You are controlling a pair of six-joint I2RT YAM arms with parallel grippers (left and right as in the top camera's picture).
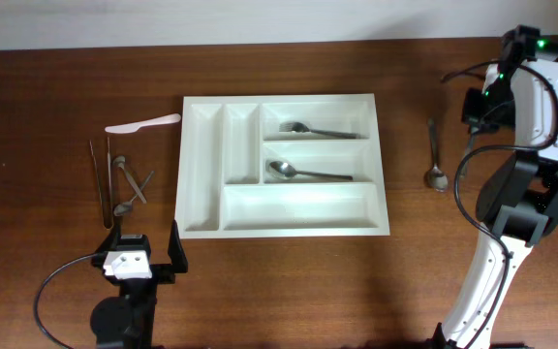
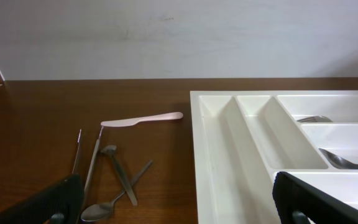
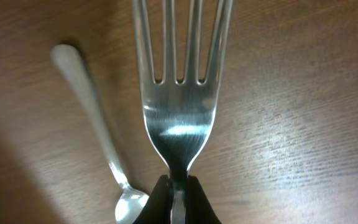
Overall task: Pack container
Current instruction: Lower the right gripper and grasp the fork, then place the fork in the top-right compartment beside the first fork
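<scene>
- Tray (image 1: 298, 206), frame centre: one fork (image 1: 318, 130) and one spoon (image 1: 303, 174) inside.
- Left: one white knife (image 1: 143, 123), two crossed spoons (image 2: 98, 211). Right: one lone spoon (image 1: 436, 177).
- Left claw (image 1: 144, 237) gapes empty; right claw (image 3: 178, 193) clamps a second fork (image 3: 179, 118).

L gripper (image 2: 179, 208) wide open, white container (image 2: 219, 162) at rt, white knife (image 2: 143, 119) + spoons (image 2: 109, 150) left of it

A robot lab setup: wooden table (image 1: 46, 97), plain white wall (image 2: 166, 37), cabled robot arm (image 1: 536, 92).

White right arm (image 1: 536, 97), black joints (image 1: 536, 199), looping cables (image 1: 457, 184), green light (image 1: 542, 43), black left end effector (image 1: 146, 248)
</scene>
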